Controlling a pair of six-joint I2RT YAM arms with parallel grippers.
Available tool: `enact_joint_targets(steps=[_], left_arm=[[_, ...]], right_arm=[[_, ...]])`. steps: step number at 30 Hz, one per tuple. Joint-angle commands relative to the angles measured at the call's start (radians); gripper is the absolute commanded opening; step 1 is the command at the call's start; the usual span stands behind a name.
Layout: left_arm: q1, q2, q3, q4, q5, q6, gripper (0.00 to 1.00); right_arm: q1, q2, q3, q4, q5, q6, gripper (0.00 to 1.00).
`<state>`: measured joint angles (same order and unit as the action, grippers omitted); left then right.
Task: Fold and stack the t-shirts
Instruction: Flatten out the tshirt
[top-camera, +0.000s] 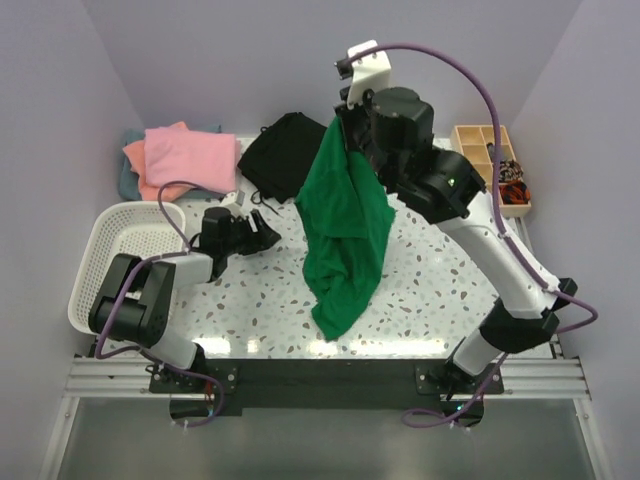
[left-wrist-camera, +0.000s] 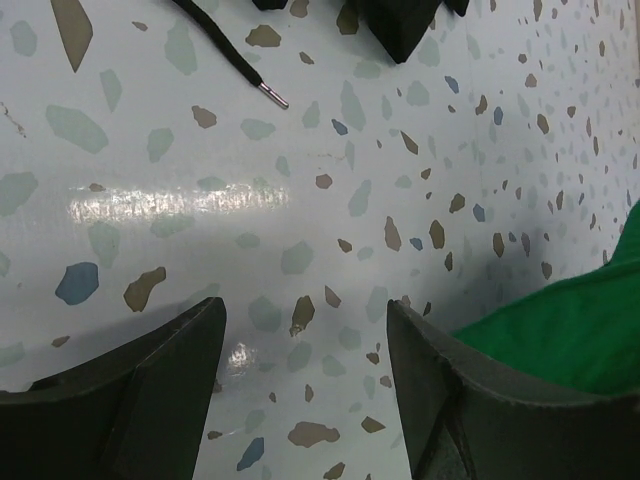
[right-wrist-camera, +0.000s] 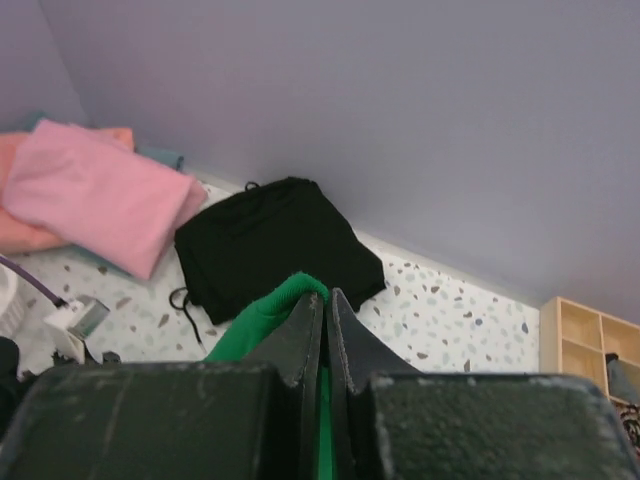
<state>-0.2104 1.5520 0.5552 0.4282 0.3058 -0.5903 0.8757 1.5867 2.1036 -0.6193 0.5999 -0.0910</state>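
- Shows from above alone the full length of the green t-shirt (top-camera: 345, 230): hung from the right gripper (top-camera: 340, 118), held high over the far middle of the table (top-camera: 430, 290), draping in a long twisted fold towards the near edge. Cannot tell whether the lower end touches the surface.
- Confirms up close, in the right wrist view, both fingers pressed together on a small green fold, with no gap between them.
- Shows only in the left wrist view the left gripper (top-camera: 262, 232) spread wide and low over the table, nothing between its fingers but bare speckled surface. Also catches a patch of green cloth beyond the right-hand finger.
- Picks out there, too, a thin black cord (left-wrist-camera: 225, 55) with a metal tip, lying flat; hard to make out from above.
- Places the rest from above: pink t-shirt (top-camera: 190, 155) folded at the far left, lying on the salmon-orange t-shirt (top-camera: 133, 152) and the grey-teal t-shirt (top-camera: 127, 182); just right of that pile, a folded black garment (top-camera: 285, 155).
- Sets a white mesh basket (top-camera: 100, 250) at the left edge and a wooden compartment box (top-camera: 490, 160) at the far right.
- Underfoot: glossy white terrazzo with brown, blue and grey-green chips, glare along the near edge.
- Around three sides: plain pale lilac walls (top-camera: 230, 60).
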Motion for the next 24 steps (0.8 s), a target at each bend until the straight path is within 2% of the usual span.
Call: enact_joint_targets(steps=[1, 3, 5, 8, 11, 12, 15, 16, 19, 23, 24], left_arm=[[-0.001, 0.008, 0.054, 0.021, -0.014, 0.003, 0.7], [-0.001, 0.005, 0.058, 0.011, -0.025, 0.0, 0.7], [-0.001, 0.005, 0.064, 0.001, -0.039, 0.001, 0.7], [-0.003, -0.003, 0.074, -0.023, -0.068, 0.0, 0.7], [-0.001, -0.015, 0.08, -0.043, -0.086, 0.003, 0.7], [-0.001, -0.018, 0.08, -0.048, -0.088, 0.007, 0.7], [-0.001, -0.035, 0.08, -0.054, -0.105, 0.009, 0.7], [-0.003, -0.036, 0.08, -0.052, -0.103, 0.009, 0.7], [-0.001, -0.036, 0.095, -0.054, -0.103, 0.009, 0.7], [-0.001, -0.017, 0.109, -0.046, -0.093, 0.003, 0.7], [-0.001, -0.01, 0.109, -0.049, -0.093, 0.003, 0.7]], right_arm=[[-0.003, 0.1, 0.318, -0.083, -0.08, -0.078, 0.0], [-0.001, 0.148, 0.41, -0.088, -0.116, -0.092, 0.0], [-0.001, 0.135, 0.423, -0.089, -0.14, -0.082, 0.0], [-0.001, 0.04, 0.268, -0.043, -0.15, -0.046, 0.0], [-0.001, -0.189, -0.078, -0.027, -0.143, 0.055, 0.0], [-0.001, -0.329, -0.301, -0.014, -0.132, 0.083, 0.0], [-0.001, -0.546, -0.665, 0.013, -0.109, 0.247, 0.0], [-0.003, -0.659, -0.729, -0.018, -0.123, 0.285, 0.0], [-0.001, -0.766, -0.887, -0.159, -0.173, 0.445, 0.0], [-0.001, -0.751, -1.005, -0.27, -0.433, 0.565, 0.0], [-0.001, -0.751, -1.066, -0.267, -0.54, 0.585, 0.18]])
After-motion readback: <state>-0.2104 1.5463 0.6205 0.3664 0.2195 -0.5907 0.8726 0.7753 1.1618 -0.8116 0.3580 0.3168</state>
